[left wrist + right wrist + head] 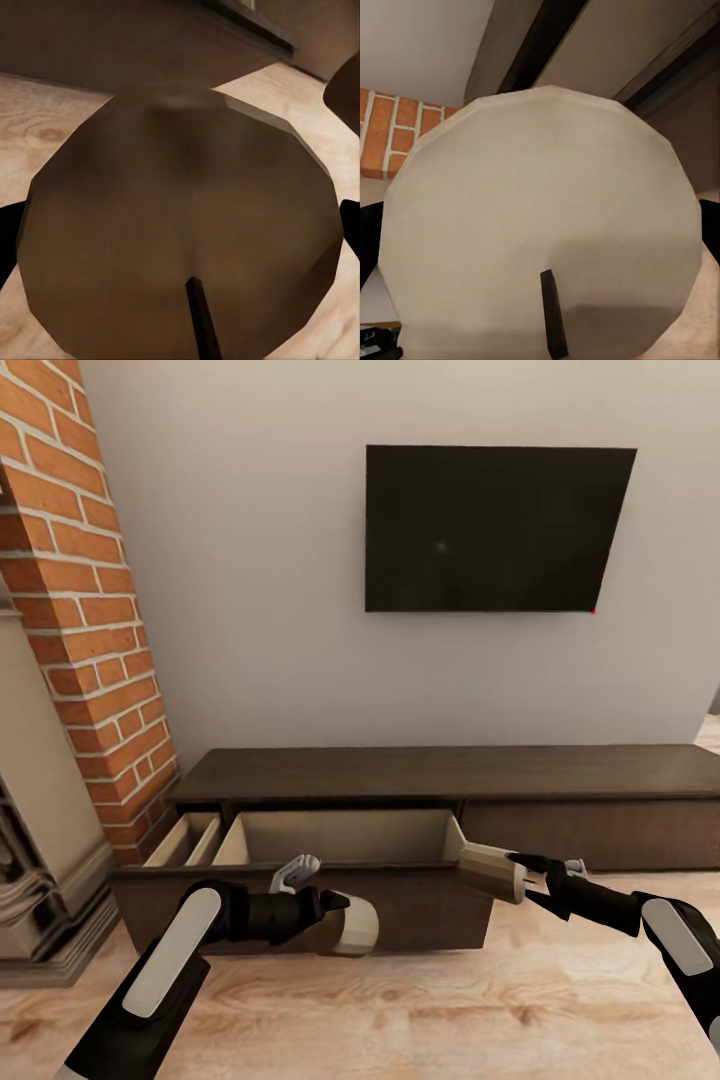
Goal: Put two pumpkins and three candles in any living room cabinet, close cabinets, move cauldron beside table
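The cabinet [560,800] runs low along the wall, and its wide left drawer [340,840] is pulled out with a bare beige interior. My left gripper [343,920] is shut on a beige candle [360,928], held in front of the drawer's dark front panel. The left wrist view shows that candle [180,225] close up and in shadow. My right gripper [518,872] is shut on another candle [488,872], level with the drawer's right front corner. This candle [540,225] looks pale in the right wrist view. The pumpkins and cauldron are out of view.
A brick fireplace column [90,610] with a stone surround [40,840] stands left of the cabinet. A narrow divided compartment [185,840] lies open beside the drawer. A black TV [498,528] hangs on the wall. Wood floor [400,1010] spreads in front.
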Motion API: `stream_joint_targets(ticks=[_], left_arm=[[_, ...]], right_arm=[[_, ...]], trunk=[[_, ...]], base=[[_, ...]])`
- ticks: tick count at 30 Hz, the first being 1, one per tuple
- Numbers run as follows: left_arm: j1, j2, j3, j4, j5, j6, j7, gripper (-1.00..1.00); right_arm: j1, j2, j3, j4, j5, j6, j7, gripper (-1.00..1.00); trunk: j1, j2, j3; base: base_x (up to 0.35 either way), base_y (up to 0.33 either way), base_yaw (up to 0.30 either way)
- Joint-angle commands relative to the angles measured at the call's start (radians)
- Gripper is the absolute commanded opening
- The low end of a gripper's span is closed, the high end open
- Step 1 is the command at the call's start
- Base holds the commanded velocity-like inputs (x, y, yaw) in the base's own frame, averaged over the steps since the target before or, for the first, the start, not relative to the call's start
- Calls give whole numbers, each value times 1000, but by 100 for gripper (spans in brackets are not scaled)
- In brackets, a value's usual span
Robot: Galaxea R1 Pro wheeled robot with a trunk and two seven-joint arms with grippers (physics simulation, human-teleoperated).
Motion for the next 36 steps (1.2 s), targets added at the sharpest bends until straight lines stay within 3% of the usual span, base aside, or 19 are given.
stream_joint_targets(ticks=[1, 17, 22, 26, 33, 36], left_arm=[[-1, 1, -1, -1, 13, -2, 10, -100], [-1, 0, 4, -1, 14, -2, 9, -100], [-1, 0, 7, -1, 51, -1, 8, -100], [-1, 2, 9, -1, 75, -1, 8, -100], [-1, 4, 9, -2, 78, -1, 10, -100], [-1, 36, 9, -8, 81, -1, 11, -100]], right_arm=[[-1, 0, -3, 0, 0, 6, 6, -100], [-1, 0, -3, 0, 0, 6, 6, -100], [-1, 5, -3, -1, 1, 6, 4, -100], [-1, 6, -3, -2, 2, 6, -1, -100], [-1, 7, -3, -1, 10, 6, -16, -100], [-1, 7, -3, -1, 11, 7, -65, -100]], trunk=[[0, 0, -1], [0, 0, -1], [0, 0, -1], [-2, 0, 14], [-5, 2, 41], [-6, 3, 53]], base=[[169, -60, -2], [159, -84, 0], [1, 0, 0], [0, 0, 0], [0, 0, 0], [0, 0, 0]])
